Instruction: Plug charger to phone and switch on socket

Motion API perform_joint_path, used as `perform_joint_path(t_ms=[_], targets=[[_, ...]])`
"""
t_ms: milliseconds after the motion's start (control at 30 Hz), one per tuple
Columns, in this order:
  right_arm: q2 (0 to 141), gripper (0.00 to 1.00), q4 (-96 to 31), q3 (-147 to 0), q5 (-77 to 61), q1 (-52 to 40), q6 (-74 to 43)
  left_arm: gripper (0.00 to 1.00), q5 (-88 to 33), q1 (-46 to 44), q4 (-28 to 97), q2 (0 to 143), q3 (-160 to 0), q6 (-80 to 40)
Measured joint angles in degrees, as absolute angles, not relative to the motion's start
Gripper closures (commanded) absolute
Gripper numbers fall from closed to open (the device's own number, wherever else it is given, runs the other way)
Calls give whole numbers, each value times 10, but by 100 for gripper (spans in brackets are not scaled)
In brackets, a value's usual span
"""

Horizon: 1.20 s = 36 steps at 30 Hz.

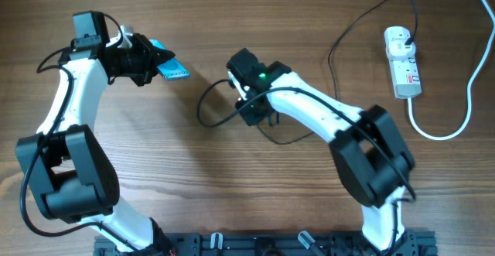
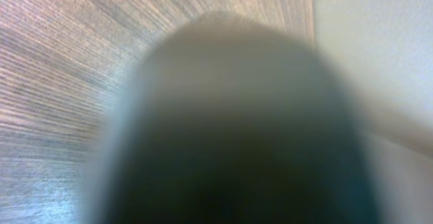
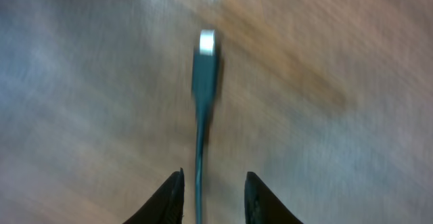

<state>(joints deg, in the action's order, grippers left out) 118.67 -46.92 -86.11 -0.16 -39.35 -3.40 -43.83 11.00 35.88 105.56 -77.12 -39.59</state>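
In the overhead view the phone [image 1: 173, 68], turquoise-screened, sticks out to the right of my left gripper [image 1: 151, 59], which is shut on it above the table's far left. The left wrist view is filled by a blurred dark shape [image 2: 237, 129] close to the lens. The charger cable [image 1: 203, 107] loops on the wood beside my right gripper [image 1: 241, 93]. In the right wrist view the cable [image 3: 197, 149] runs between the open fingertips [image 3: 174, 190] without touching them, and its connector tip [image 3: 207, 42] lies ahead on the table. The socket [image 1: 404, 64] lies at the far right.
A thick white cord [image 1: 456, 124] curves from the socket toward the right edge. The black cable runs from the plug on the socket [image 1: 399, 39] across the table's middle. Bare wood [image 1: 178, 171] lies between the arms.
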Motion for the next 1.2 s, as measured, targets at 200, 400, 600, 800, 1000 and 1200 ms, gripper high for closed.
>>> perform_joint_path(t_ms=[200, 400, 600, 800, 1000, 1200], targets=[[1200, 79, -434, -878, -6, -395, -33, 96, -437, 110, 371, 1056, -771, -376], [1237, 78, -429, -884, -30, -395, -38, 96, -434, 110, 371, 1056, -771, -375], [1248, 96, -427, -895, -29, -394, -25, 96, -433, 110, 371, 1056, -771, -375], [1251, 96, -469, -902, -88, -376, -30, 96, -433, 110, 371, 1056, -771, -375], [1194, 96, -536, -893, -394, -273, -27, 96, -551, 110, 284, 1056, -771, -318], [1148, 96, -540, -893, -688, -244, 6, 96, -750, 83, 117, 1056, -770, -283]])
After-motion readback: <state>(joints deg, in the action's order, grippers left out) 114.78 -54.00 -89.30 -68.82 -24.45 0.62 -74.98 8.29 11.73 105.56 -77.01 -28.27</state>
